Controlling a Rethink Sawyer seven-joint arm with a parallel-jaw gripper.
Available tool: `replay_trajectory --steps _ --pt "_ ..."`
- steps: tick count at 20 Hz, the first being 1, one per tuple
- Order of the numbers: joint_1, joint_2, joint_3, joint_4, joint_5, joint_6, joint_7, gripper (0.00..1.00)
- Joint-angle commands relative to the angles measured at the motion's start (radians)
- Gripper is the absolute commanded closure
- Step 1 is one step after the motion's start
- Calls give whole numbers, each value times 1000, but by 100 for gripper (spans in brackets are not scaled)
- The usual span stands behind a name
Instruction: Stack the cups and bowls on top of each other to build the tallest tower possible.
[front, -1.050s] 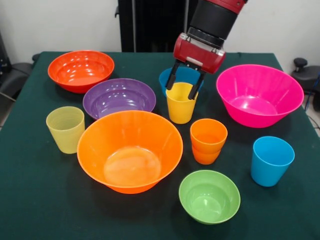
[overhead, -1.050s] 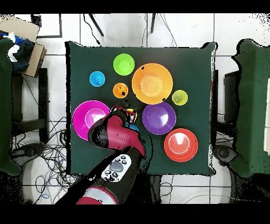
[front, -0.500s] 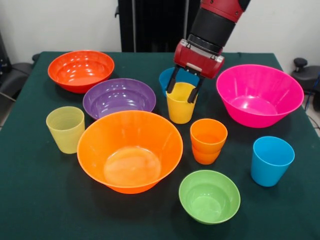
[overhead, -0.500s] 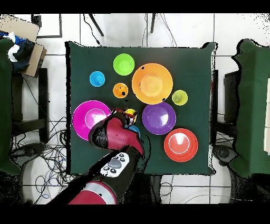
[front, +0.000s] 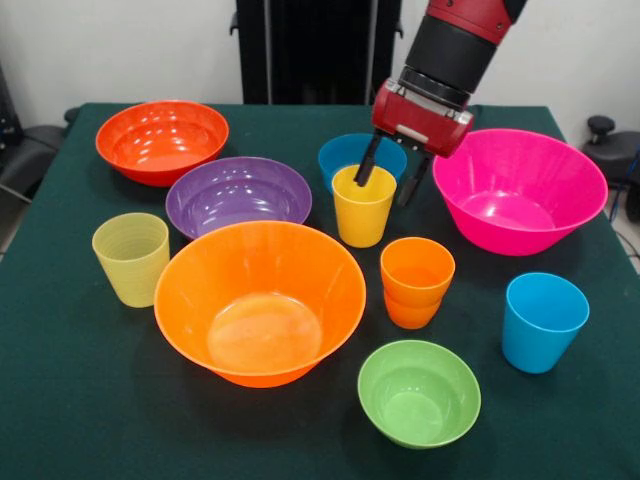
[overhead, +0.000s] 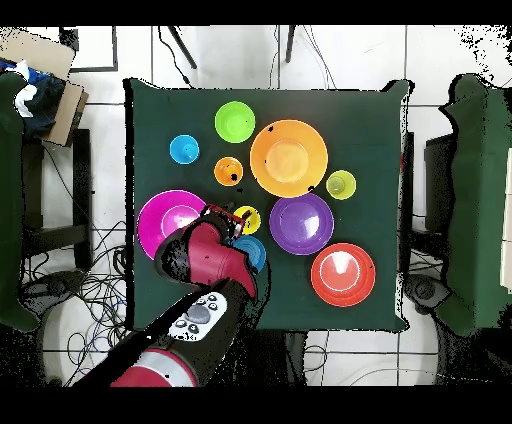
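Front view: no tower has been started. Every vessel stands apart on the green table (front: 60, 400), each upright, so all the stacking is left to do. The big orange bowl (front: 260, 300) sits in the middle, the pink bowl (front: 518, 188) to its right, the purple bowl (front: 238, 195) and red bowl (front: 162, 140) behind it. The gripper (front: 390, 182) hangs at the yellow cup (front: 362, 206), its fingers spread wide: one finger (front: 366, 166) dips inside the cup's rim, the other is outside its right wall. It straddles that wall without pinching it, as far as I can judge.

Overhead view: the arm covers most of the gripper (overhead: 228, 218); the yellow cup (overhead: 247, 219) shows just beside it, between the pink bowl (overhead: 172, 222) and purple bowl (overhead: 301, 223).
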Motion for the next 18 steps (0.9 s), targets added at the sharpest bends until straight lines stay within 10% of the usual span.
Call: replay_trajectory --steps 1,18 --pt "54 -7 38 -15 108 151 233 0" --pt "15 -3 73 -1 73 92 218 0"
